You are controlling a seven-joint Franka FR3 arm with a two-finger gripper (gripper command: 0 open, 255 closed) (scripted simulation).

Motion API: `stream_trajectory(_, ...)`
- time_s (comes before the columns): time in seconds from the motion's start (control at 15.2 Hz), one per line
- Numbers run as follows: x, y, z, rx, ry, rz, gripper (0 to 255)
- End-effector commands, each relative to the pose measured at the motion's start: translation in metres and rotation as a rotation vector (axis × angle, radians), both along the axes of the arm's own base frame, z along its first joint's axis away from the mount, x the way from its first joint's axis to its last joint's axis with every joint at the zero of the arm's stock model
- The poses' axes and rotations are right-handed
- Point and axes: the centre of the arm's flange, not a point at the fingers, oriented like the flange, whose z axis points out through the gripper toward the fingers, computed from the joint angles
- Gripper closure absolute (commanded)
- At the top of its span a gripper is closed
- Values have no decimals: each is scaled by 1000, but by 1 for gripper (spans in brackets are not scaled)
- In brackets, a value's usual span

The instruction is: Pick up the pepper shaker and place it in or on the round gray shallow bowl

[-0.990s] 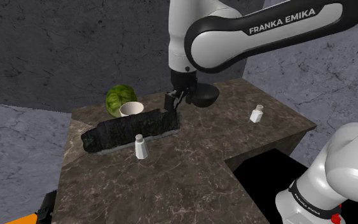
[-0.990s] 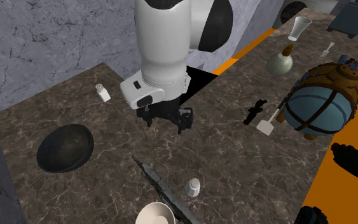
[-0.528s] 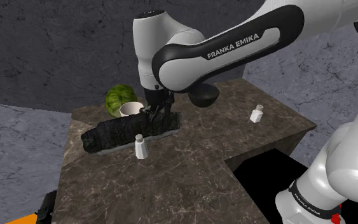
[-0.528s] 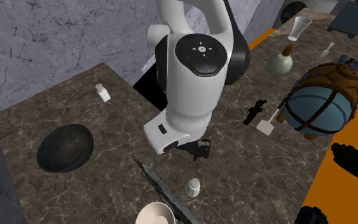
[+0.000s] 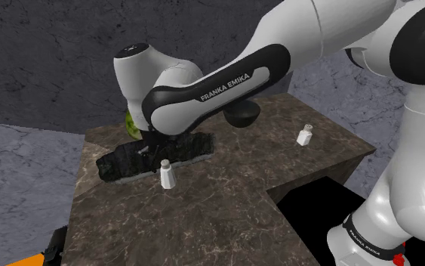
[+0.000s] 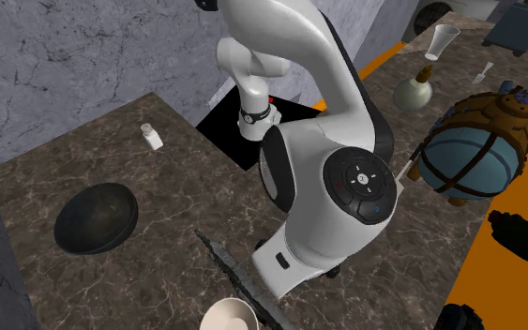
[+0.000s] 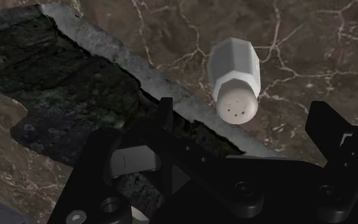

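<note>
the pincer is open: in the wrist view its two black fingers stand well apart and touch nothing. the pepper shaker stands on the dark marbled counter just beyond the fingertips, in line with the gap between them and not gripped. it is pale with a faceted body, and its rounded cap with small holes faces the camera. next to it lies a long, rough, dark slab with a paler grey edge, and part of that slab runs under the pincer.

in the shoulder view the pepper shaker is upright, just in front of the slab and towards the near side of the counter. the arm bends down over the slab, with its hand low behind the shaker. the bowl, round and dark grey, sits at the far side of the counter past the slab's end at the view's right. it is partly behind the arm and well apart from the pepper shaker. a second shaker stands near the counter's right edge. a green ball peeks out behind the arm. a black area shows at the lower right.

in the second exterior view the bowl lies at the left of the counter, with the second shaker beyond it. a white cup sits at the bottom edge, beside the slab.
</note>
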Motion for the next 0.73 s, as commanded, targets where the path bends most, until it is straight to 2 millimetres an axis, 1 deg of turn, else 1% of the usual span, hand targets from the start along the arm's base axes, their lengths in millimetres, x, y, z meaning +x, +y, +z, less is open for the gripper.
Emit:
stream_trajectory(0.0,2,4,-9,-2,0,1,0)
stream_trajectory(0.4,3,1,-39,-2,0,1,0)
stream_trajectory(0.66,3,1,-39,-2,0,1,0)
